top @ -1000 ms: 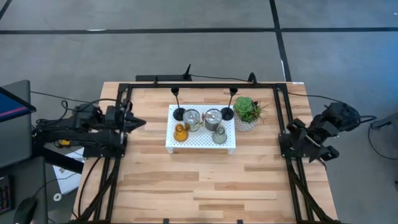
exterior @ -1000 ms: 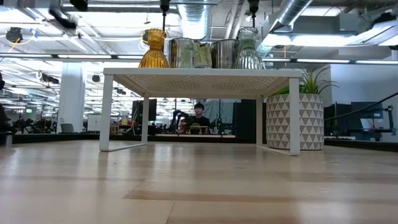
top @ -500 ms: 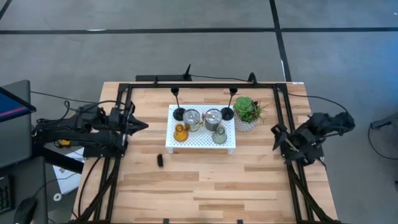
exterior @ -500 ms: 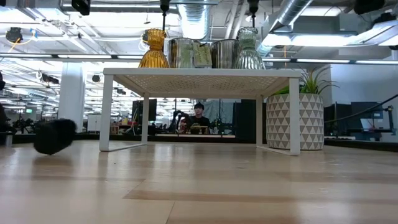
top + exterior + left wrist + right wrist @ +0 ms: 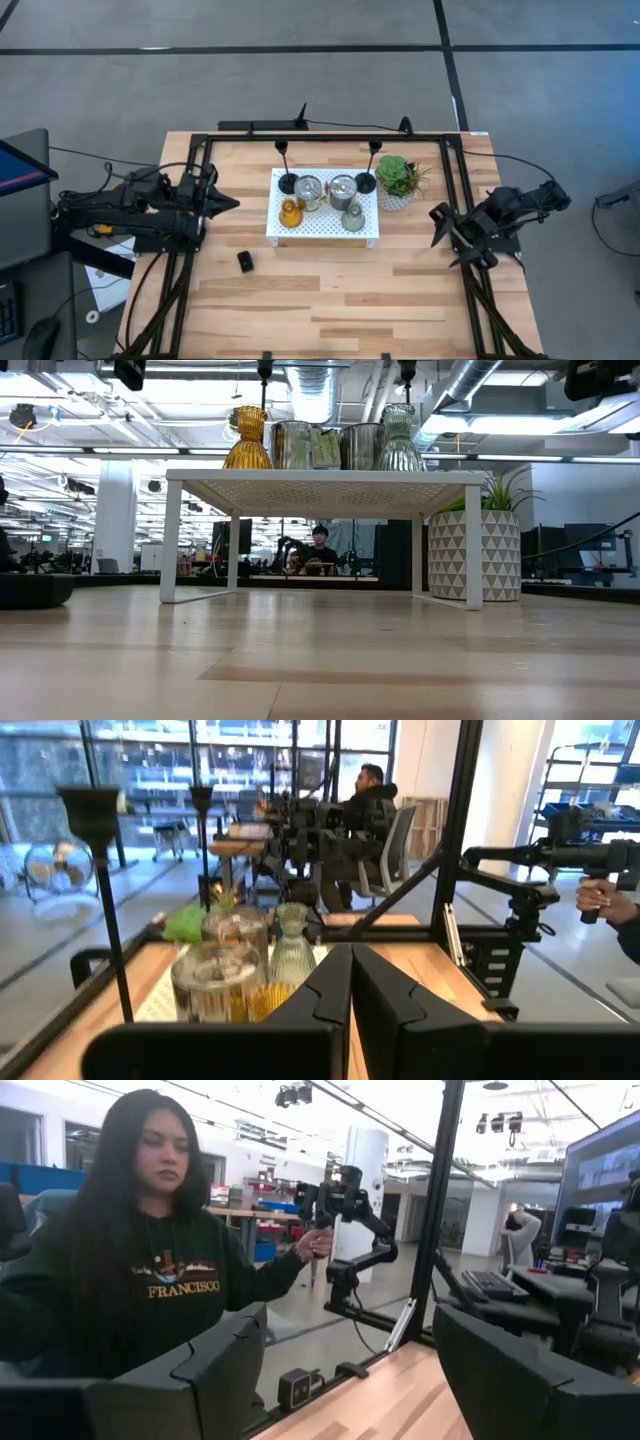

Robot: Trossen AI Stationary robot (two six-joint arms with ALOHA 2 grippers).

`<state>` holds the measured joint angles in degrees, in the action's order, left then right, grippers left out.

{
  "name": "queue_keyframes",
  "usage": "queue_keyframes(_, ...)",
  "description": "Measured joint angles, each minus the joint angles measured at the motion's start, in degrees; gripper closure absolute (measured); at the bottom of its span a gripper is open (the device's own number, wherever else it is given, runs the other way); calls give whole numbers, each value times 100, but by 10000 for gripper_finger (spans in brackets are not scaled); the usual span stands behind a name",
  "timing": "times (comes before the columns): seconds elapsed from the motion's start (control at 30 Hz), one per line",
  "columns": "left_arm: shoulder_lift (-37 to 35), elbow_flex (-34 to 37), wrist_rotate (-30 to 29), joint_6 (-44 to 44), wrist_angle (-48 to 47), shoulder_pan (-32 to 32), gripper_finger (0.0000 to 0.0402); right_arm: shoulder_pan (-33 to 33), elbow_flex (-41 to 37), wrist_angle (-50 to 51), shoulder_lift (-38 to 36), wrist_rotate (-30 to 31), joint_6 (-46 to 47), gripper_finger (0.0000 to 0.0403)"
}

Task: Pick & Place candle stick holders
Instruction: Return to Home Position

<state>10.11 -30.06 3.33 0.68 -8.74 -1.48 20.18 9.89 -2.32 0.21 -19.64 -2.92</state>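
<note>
Your left gripper [image 5: 228, 203], pinched shut, and right gripper [image 5: 446, 238], spread wide, flank the tray [image 5: 320, 232] near opposite table [image 5: 330, 290] edges.

Both the left arm [image 5: 140, 212] and the right arm [image 5: 515, 208] are built of dark, near-black jointed segments. Thin black cables [image 5: 75, 155] are routed from the bases. The left gripper [image 5: 351, 955] is fitted with matte black, wedge-shaped fingers [image 5: 320, 1000]. The right gripper [image 5: 350, 1320] is fitted with broad, flat dark fingers [image 5: 225, 1365].
</note>
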Motion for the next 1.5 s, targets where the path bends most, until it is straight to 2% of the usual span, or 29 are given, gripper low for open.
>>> queue_keyframes(0.43, 2, 446, -4, -102, -79, 0, 390, 0, -107, 220, 3, 2, 162, 127)
queue_keyframes(0.7, 1, 726, -4, -102, 67, 0, 390, 0, -926, -673, 2, 2, 128, 127)
queue_keyframes(0.97, 0, 750, -4, -102, 108, -7, 390, 2, -944, -633, 0, 2, 144, 127)
queue_keyframes(1.27, 2, 914, 65, -109, 166, -7, 390, 2, -946, -132, 13, 20, 146, 127)
queue_keyframes(1.4, -4, 1330, 116, -117, 509, -7, 390, 2, -948, -132, 15, 20, 146, 127)
queue_keyframes(1.5, -5, 1736, 120, -107, 1132, -7, 390, 2, -948, -132, 15, 20, 146, 127)
